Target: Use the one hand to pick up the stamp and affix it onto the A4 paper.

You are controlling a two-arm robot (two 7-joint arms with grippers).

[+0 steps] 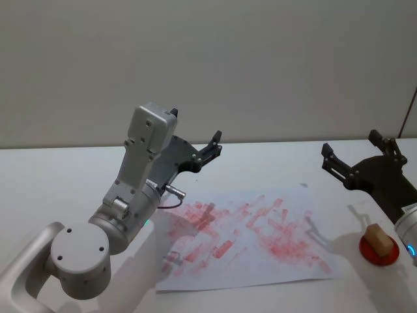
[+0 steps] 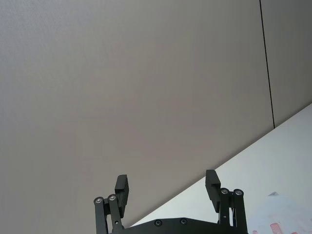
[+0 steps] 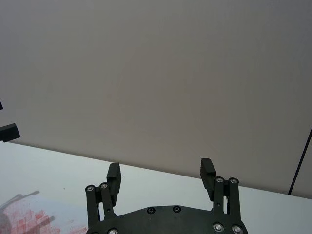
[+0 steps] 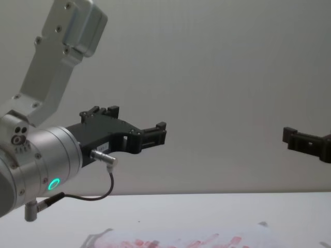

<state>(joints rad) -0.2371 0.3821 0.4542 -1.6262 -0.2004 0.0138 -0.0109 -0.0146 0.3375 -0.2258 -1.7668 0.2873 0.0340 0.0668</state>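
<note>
The white table (image 1: 65,169) is being taken up in its middle by the A4 paper (image 1: 254,238). The sheet is being kept flat, with its long axis running roughly from 9 to 3 o'clock in the head view. It is white, and its surface is being covered by rows of red and pink smudges, densest towards its 4 o'clock part.

The left gripper (image 1: 210,149) is being held in the air above the paper's 10 o'clock corner, on a silver arm with a green ring light. It is being pointed towards 2 o'clock. Its jaws are being kept spread, with a wide gap between them in the left wrist view (image 2: 166,179), and nothing is being gripped. In the chest view it (image 4: 160,132) is being held well above the table.

The right gripper (image 1: 350,145) is being held above the table at 2 o'clock of the paper, pointed towards 10 o'clock. Its jaws are likewise being kept spread and empty (image 3: 161,166). In the chest view its tip (image 4: 292,137) is being shown at the 3 o'clock edge.

A small red dish (image 1: 371,254) is being kept on the table at 4 o'clock of the paper, near its corner but apart from it. The stamp (image 1: 380,238) is being carried on that dish, at 5 o'clock of the right gripper and well below it. It is a small tan-brown block, and its long axis is being laid from 10 to 4 o'clock.
</note>
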